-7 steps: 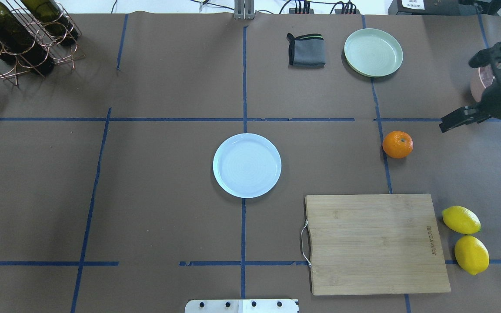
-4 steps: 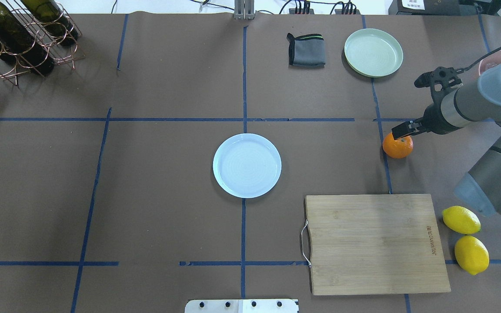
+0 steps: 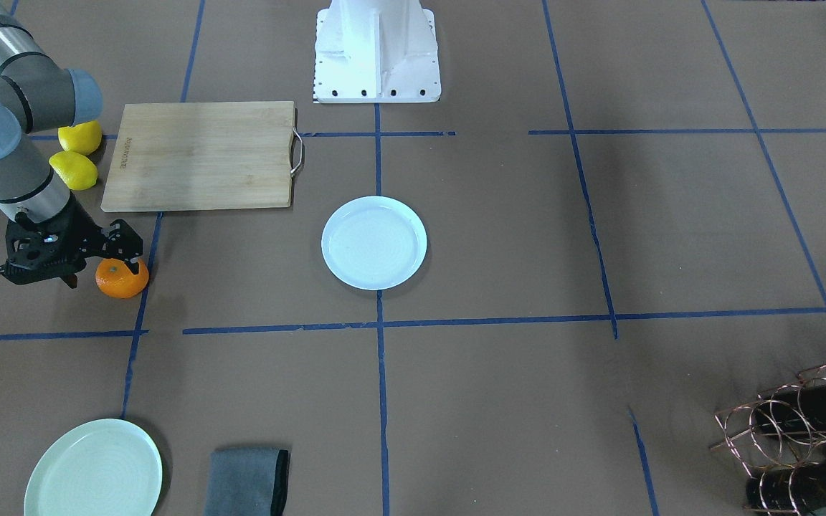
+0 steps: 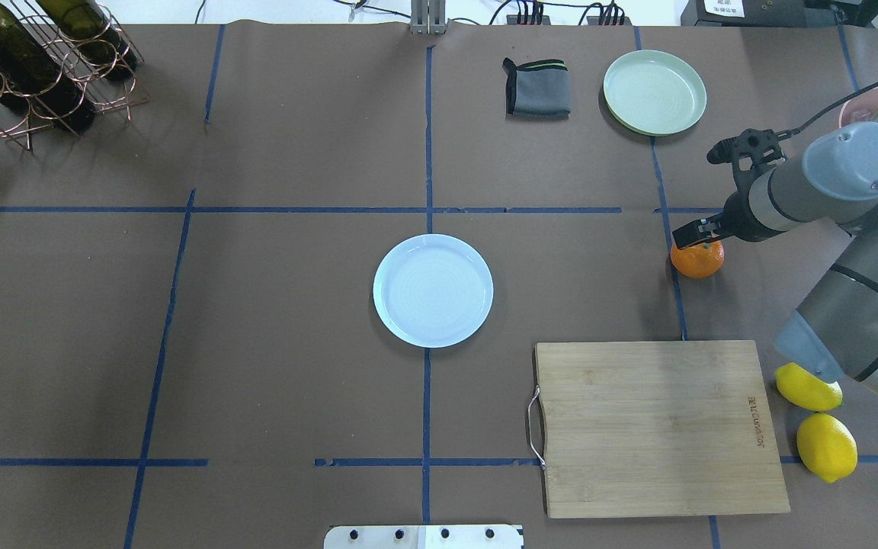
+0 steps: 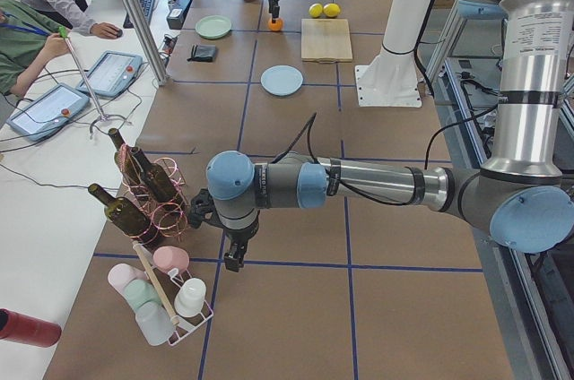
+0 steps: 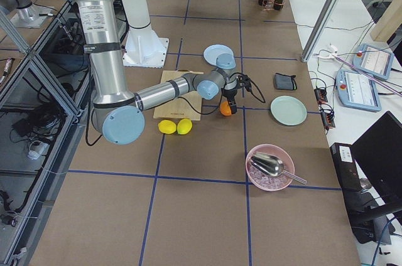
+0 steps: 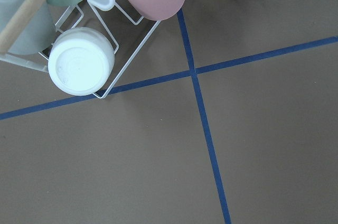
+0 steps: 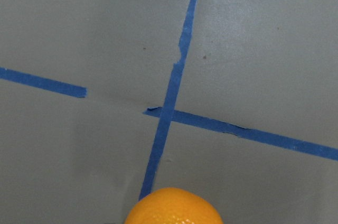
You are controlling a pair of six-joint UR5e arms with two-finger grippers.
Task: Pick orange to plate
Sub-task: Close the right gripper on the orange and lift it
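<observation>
The orange (image 4: 700,261) lies on the brown table on a blue tape line, right of centre, and fills the bottom edge of the right wrist view (image 8: 174,209). My right gripper (image 4: 694,235) hovers just over its far side, looks open, and holds nothing; the front view shows the gripper (image 3: 117,249) beside the fruit (image 3: 123,282). The white, bluish plate (image 4: 433,290) sits empty at the table's middle, well left of the orange. My left gripper (image 5: 231,262) hangs over the table's far-left end by a cup rack; its jaws cannot be judged.
A bamboo cutting board (image 4: 660,427) lies near the orange, with two lemons (image 4: 826,446) at its right. A mint-green plate (image 4: 654,91) and a grey cloth (image 4: 536,88) sit at the back. A wine rack (image 4: 35,61) and a pink bowl (image 6: 269,167) occupy the table's ends.
My right arm has swung in from the right edge, bringing its gripper leftward to just above the orange. The orange and the plate have not moved.
</observation>
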